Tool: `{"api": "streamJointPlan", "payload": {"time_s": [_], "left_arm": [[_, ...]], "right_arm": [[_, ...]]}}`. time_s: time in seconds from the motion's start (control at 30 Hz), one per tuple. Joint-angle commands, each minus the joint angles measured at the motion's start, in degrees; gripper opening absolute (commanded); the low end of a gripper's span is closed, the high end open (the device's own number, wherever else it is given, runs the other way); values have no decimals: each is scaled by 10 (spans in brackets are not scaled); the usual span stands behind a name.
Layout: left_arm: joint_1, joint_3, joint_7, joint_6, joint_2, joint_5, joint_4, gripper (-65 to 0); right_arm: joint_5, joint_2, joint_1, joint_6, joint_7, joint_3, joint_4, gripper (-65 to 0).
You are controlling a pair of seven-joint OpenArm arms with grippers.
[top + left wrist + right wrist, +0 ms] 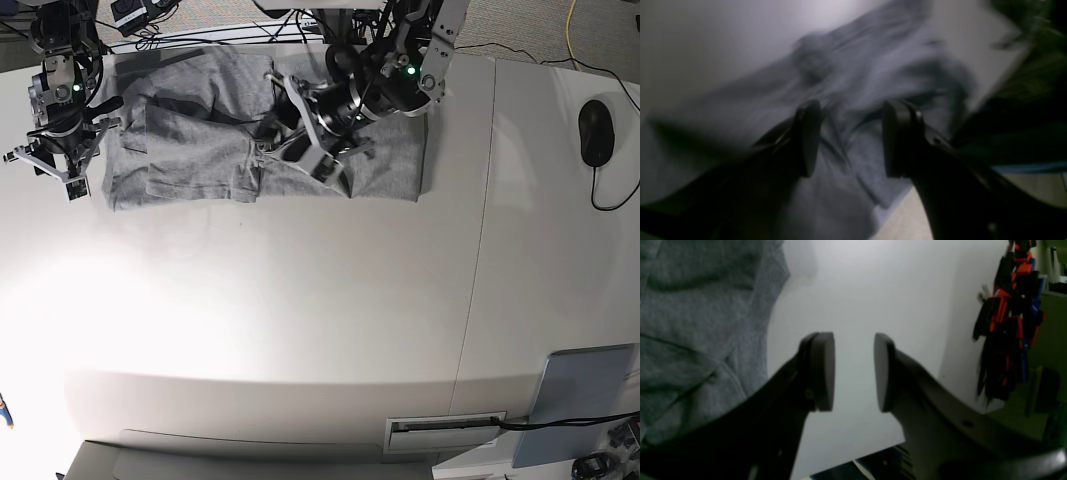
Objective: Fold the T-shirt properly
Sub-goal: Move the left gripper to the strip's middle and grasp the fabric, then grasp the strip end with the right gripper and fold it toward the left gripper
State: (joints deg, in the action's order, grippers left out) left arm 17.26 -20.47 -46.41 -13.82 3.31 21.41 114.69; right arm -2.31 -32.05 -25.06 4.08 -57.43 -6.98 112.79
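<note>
Grey T-shirt (200, 150) spread along the far edge of the white table (300, 330), left gripper (300, 150) released, jaws parted over its middle, right gripper (50, 170) parted, empty, just off the shirt's side edge, wide bare tabletop nearer the camera.

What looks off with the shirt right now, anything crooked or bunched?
The T-shirt lies rumpled on one side and near its middle, where the cloth is bunched and creased under the left gripper, whose jaws stand apart. The right gripper hangs at the shirt's edge, holding nothing. Nothing looks torn or spilled.
</note>
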Motion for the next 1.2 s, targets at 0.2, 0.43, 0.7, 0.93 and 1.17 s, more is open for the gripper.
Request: {"api": "streamJointPlan", "payload": {"time_s": [0.2,0.43,0.7,0.93,1.17], "left_arm": [[-4,0,9,7,-4,-142,10,-480],[-4,0,-32,21,-2,-234,10,-650],[9,0,-57,2,-3,-234,-26,-650],[6,0,-25,-21,-3,-233,-54,-650],[-53,-9,62,-28,-18,-201,-113,-650]], "right_arm": [[-7,-10,3,-5,4,-6,8,-447],[-7,-10,3,-5,4,-6,8,-447],[-7,-10,3,-5,2,-6,8,-447],[-7,-10,3,-5,0,-6,8,-447],[-7,-10,3,-5,0,-6,8,-447]]}}
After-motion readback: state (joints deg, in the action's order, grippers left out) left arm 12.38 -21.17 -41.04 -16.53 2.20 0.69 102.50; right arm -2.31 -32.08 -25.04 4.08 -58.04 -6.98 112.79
